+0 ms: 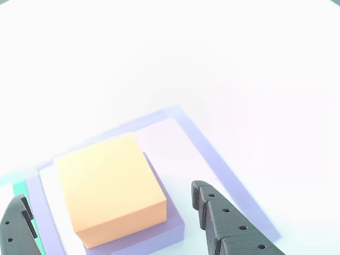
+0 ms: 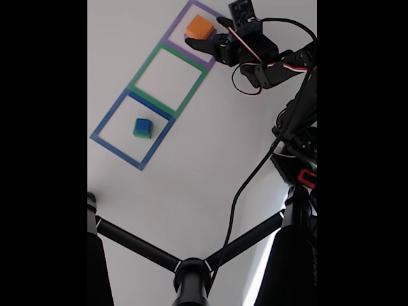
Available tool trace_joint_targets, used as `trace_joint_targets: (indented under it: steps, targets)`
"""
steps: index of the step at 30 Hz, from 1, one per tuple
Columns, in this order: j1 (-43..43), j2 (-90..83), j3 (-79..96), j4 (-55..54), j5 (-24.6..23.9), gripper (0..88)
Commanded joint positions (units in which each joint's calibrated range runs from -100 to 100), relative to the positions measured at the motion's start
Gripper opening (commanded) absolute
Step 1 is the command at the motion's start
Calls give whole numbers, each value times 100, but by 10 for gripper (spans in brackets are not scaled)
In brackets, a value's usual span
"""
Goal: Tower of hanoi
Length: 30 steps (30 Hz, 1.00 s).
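An orange block (image 1: 109, 188) sits on a wider purple slab (image 1: 170, 228) inside the purple square outline (image 1: 212, 159). My gripper (image 1: 109, 194) is open, one dark finger (image 1: 228, 223) to the right of the block and the other finger (image 1: 13, 226) to its left, neither touching it. The fixed view shows the gripper (image 2: 208, 33) straddling the orange block (image 2: 199, 27) at the top. A small blue cube (image 2: 144, 123) rests on a green block (image 2: 141, 133) inside the blue outline (image 2: 105, 124).
A green square outline (image 2: 143, 67) lies between the purple outline and the blue one, nothing inside it. The arm (image 2: 296, 115) and its cables (image 2: 252, 175) run down the right side. Black tripod legs (image 2: 137, 245) cross the foreground of the fixed view.
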Motion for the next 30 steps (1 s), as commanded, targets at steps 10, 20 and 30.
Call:
trace_joint_targets:
  steps: [10, 20, 30]
  targets:
    - [-201, 110, -241, -272, 0, 303]
    - [-221, 215, -277, -313, 0, 225]
    - [-249, 263, -286, -321, 0, 147]
